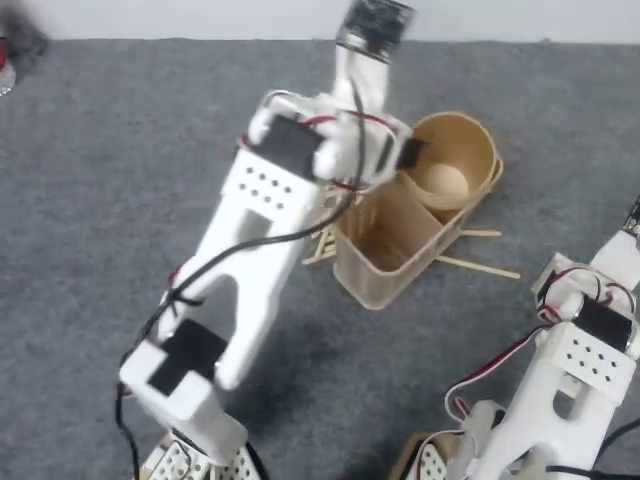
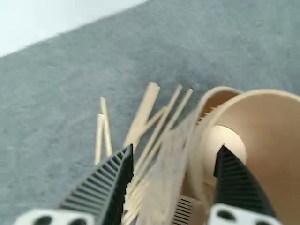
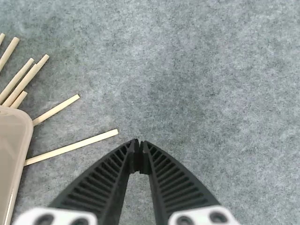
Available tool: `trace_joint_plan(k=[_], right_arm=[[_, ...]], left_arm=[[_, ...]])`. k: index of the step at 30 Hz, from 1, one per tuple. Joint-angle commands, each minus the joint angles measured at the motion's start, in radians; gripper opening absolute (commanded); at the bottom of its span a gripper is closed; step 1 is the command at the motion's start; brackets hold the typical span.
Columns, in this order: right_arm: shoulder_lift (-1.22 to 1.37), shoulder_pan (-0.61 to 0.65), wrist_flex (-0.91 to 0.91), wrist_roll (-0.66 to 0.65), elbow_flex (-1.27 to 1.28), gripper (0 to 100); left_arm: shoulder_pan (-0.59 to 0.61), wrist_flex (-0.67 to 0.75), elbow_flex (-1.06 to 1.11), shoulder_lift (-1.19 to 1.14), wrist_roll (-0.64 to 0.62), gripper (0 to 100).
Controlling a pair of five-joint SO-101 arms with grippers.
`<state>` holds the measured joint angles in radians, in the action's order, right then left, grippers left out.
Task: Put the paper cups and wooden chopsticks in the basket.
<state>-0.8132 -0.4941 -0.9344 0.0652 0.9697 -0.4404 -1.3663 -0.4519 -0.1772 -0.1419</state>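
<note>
L gripper [image 2: 176, 150] spread wide right over paper cup [image 2: 267, 136] at basket [image 1: 375, 270] end — prob. about to grip its rim; R gripper [image 3: 139, 143] pressed together, idle, chopsticks [image 3: 70, 147] just ahead.

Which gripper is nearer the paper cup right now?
Left. The left gripper is open right at the paper cup, one finger across its mouth. The right gripper is shut over the carpet, away from the cup, near loose chopsticks.

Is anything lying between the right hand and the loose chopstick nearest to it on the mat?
Nothing visible does. The right hand, shut, hangs over bare grey mat, and the nearest chopstick lies just beyond its tips, one end by the basket.
</note>
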Motion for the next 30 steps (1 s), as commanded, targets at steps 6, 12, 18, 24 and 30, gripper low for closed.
trace_joint_plan(k=[6, 12, 18, 24, 30], right_arm=[[-0.025, 0.012, 0.018, -0.017, -0.006, 0.6], [-0.025, 0.013, 0.018, -0.017, -0.006, 0.6], [-0.025, 0.015, 0.018, -0.017, -0.006, 0.6], [-0.022, 0.015, 0.018, -0.017, -0.006, 0.6], [-0.019, 0.015, 0.018, -0.017, -0.006, 0.6]], left_arm=[[-0.066, 0.026, -0.025, -0.172, 0.017, 27], [-0.06, 0.031, -0.035, -0.206, 0.186, 0], [-0.023, -0.152, -0.076, -0.172, 0.227, 1], [0.046, -0.298, -0.223, -0.103, 0.244, 1], [0.098, -0.391, -0.243, -0.037, 0.316, 1]])
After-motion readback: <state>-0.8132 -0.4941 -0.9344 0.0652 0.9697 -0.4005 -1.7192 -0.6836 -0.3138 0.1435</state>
